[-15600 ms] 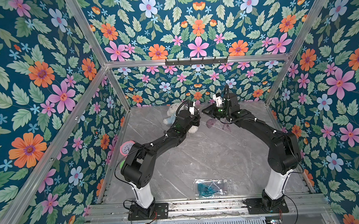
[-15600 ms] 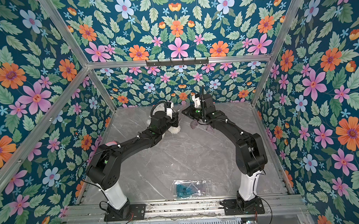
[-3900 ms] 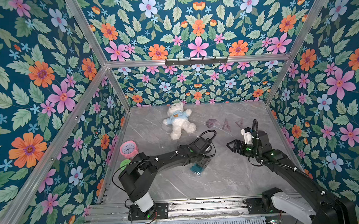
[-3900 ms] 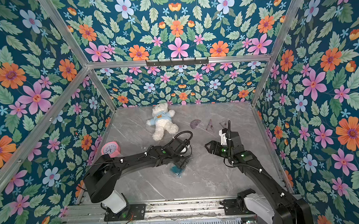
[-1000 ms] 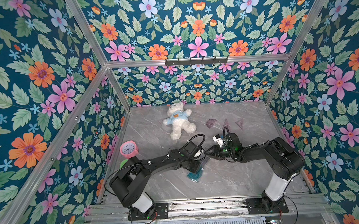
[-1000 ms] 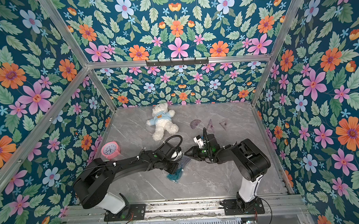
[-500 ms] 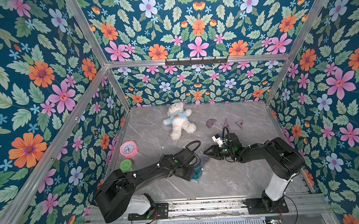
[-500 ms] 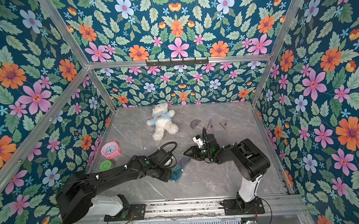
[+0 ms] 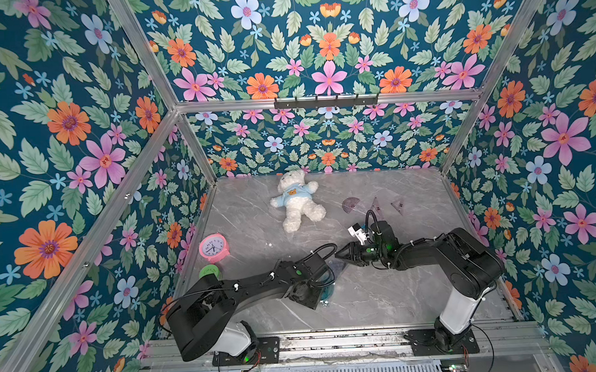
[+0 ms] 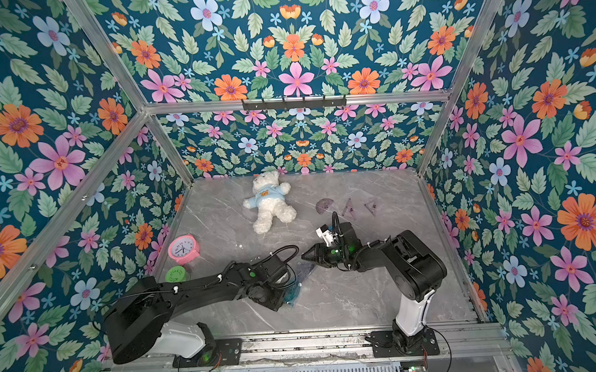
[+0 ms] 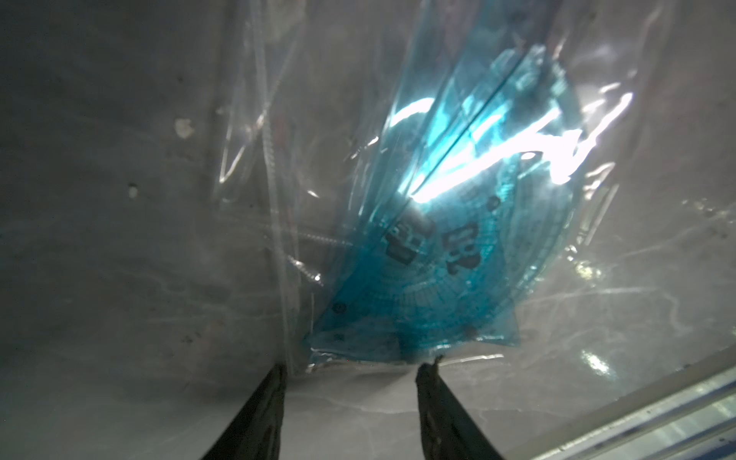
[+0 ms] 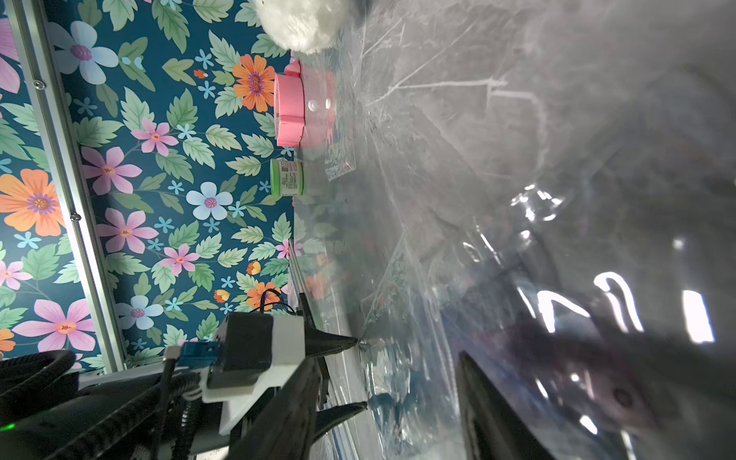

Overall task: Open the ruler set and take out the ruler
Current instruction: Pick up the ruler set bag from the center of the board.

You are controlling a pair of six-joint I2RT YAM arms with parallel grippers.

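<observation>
Progress is small, it seems: the ruler set (image 11: pixel 438 223), a clear bag, lies on the marble table (image 9: pixel 381 300), on the side of the teddy bear (image 9: pixel 297 204) toward my bases, and its blue protractor (image 11: pixel 430 286) is inside it. My left pincer (image 11: pixel 354 364) stands released, tips just at one edge of the bag, gripping nothing. My right pincer (image 9: pixel 340 256), nearer to the teddy bear, is spread too, at the opposite end; whether film lies between its jaws I cannot tell. Opening the bag and pulling a ruler out are both left to do. A purple protractor (image 9: pixel 351 204) lies loose near the teddy bear.
</observation>
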